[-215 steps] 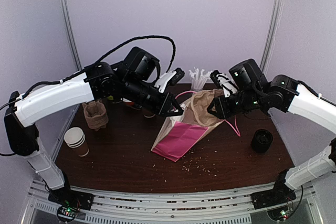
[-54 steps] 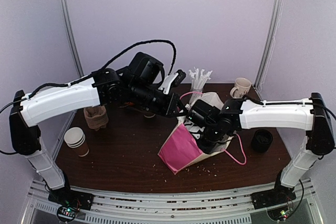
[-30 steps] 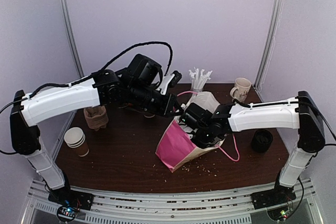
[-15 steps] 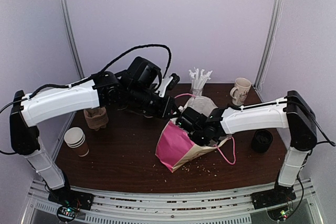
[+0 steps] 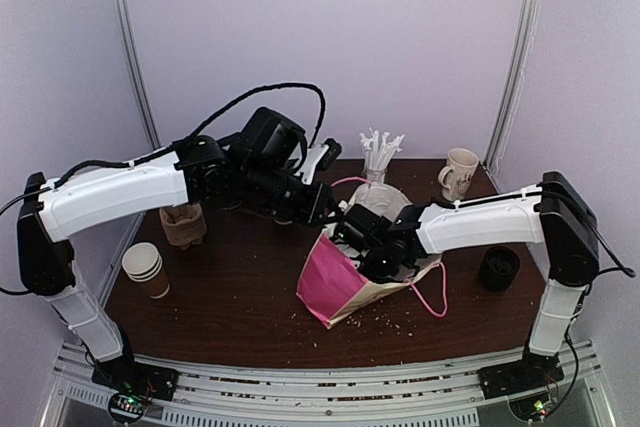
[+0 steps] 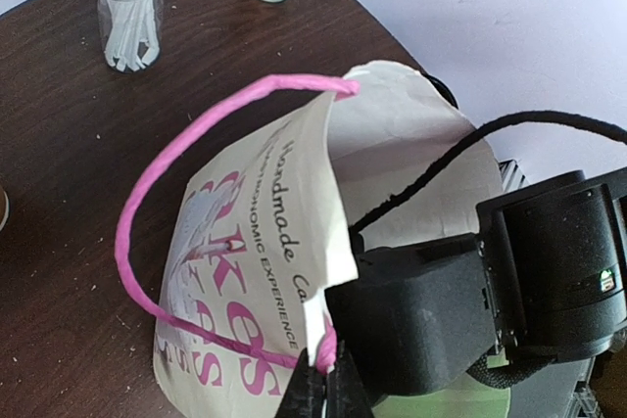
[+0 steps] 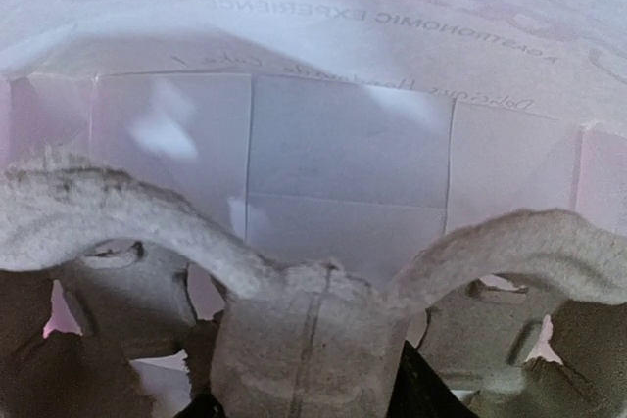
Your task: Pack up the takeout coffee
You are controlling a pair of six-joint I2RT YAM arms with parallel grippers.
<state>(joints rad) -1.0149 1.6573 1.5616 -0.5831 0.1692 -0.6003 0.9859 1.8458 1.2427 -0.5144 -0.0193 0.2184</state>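
Observation:
A pink-and-white paper bag [image 5: 335, 285] lies tilted on the dark table with its mouth facing up and right. My left gripper [image 6: 323, 394] is shut on the bag's rim and its pink cord handle [image 6: 167, 203], holding the mouth open. My right gripper [image 7: 312, 398] is deep inside the bag, its wrist [image 5: 385, 242] filling the mouth. Its fingers are closing on the centre ridge of a grey pulp cup carrier [image 7: 313, 330], in front of the bag's white bottom [image 7: 343, 154]. The takeout coffee is out of view.
A stack of lidless brown cups [image 5: 146, 267] and a brown pulp holder [image 5: 182, 222] stand at the left. At the back are a jar of white sticks [image 5: 378, 155] and a mug [image 5: 460, 172]. Black stacked lids [image 5: 498, 268] sit at the right, crumbs [image 5: 385, 319] near the bag.
My right arm has pushed further left and deeper into the bag with the carrier. The bag has barely shifted. The left gripper keeps its hold on the rim.

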